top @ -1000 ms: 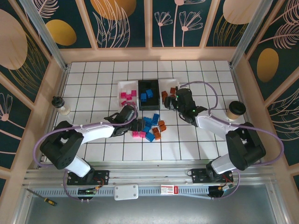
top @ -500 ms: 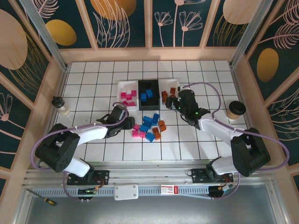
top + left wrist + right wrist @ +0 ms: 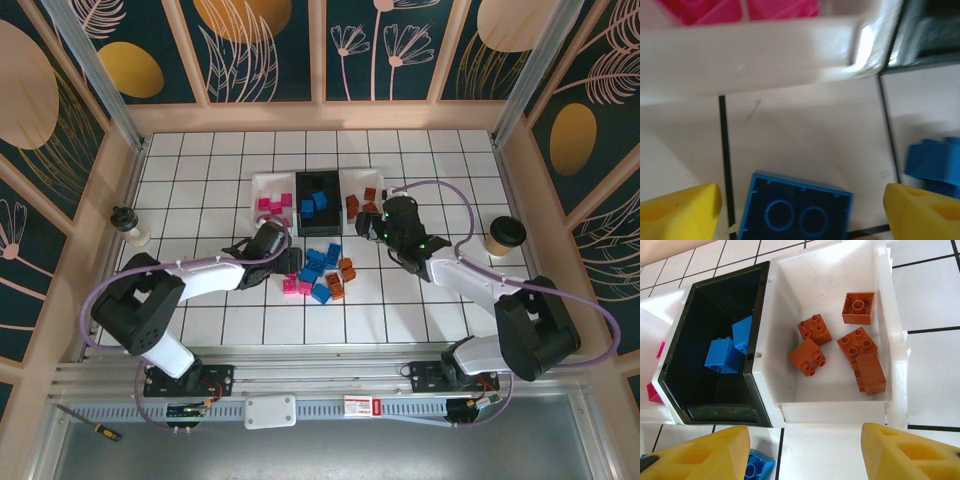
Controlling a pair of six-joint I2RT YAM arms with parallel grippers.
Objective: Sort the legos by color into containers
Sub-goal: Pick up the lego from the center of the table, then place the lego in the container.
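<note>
Three trays stand in a row: a white tray (image 3: 272, 186) with magenta legos, a black tray (image 3: 318, 226) with blue legos (image 3: 722, 354), and a white tray (image 3: 835, 410) with several orange-brown legos (image 3: 814, 329). Loose pink, blue and orange-brown legos (image 3: 320, 275) lie in a pile in front of them. My left gripper (image 3: 291, 262) (image 3: 800, 212) is open at the pile's left edge, and an upside-down blue lego (image 3: 795, 212) lies on the floor between its yellow fingertips (image 3: 680, 210). My right gripper (image 3: 370, 224) (image 3: 802, 455) is open and holds nothing, just in front of the orange tray.
A paper coffee cup (image 3: 506, 236) stands at the right wall and a small white bottle (image 3: 128, 226) at the left wall. A second blue lego (image 3: 935, 162) lies right of the left gripper. The left white tray's rim (image 3: 755, 50) is close ahead of it.
My left gripper swung left away from the pile and has come back right to its edge. The right gripper has drawn back slightly from the orange tray.
</note>
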